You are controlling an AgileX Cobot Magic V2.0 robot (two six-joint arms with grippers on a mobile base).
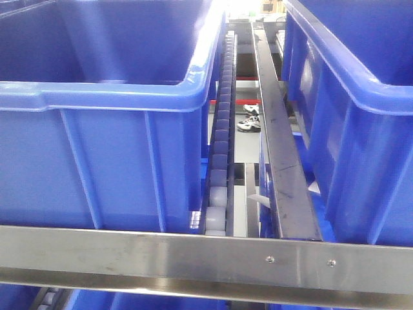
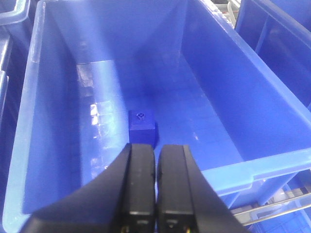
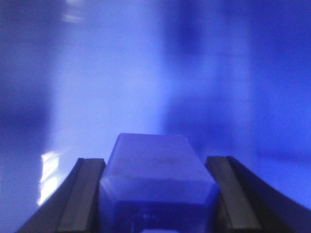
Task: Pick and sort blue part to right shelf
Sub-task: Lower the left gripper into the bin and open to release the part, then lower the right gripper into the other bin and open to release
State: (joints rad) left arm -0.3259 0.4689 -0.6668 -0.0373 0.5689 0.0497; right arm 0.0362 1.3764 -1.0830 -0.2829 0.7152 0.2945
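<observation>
1. The right hand (image 3: 158,194) had its two dark fingers (image 3: 80,194) spread to either side of a blue part (image 3: 158,174), each finger lying against a side of the block, so the part sat gripped between them.
2. Beyond that held part the right wrist view showed only a blurred blue surface with a bright reflection at the lower left; whether it was a bin wall or a bin floor could not be told.
3. The left hand (image 2: 155,194) had its two black fingers (image 2: 141,189) pressed together, only a thin seam between them, and nothing was held there.
4. Just past the left fingertips a small dark blue cube (image 2: 141,127) lay on the floor of a blue bin (image 2: 233,174), near the middle of the floor, apart from the walls and not touched by the hand.
5. More blue bins stood beside that one, at the upper right and at the left edge of the left wrist view.
6. In the front view neither hand showed. The right shelf (image 1: 193,255) crossed the bottom as a flat steel front rail with two screws (image 1: 270,259) toward its right end.
7. Behind the rail stood a large blue bin at left (image 1: 97,161) and another at right (image 1: 361,129), and a roller track (image 1: 221,142) and a dark steel bar (image 1: 277,123) ran back between them.
8. Through the gap, far back, a pair of shoes (image 1: 249,119) stood on the floor.
</observation>
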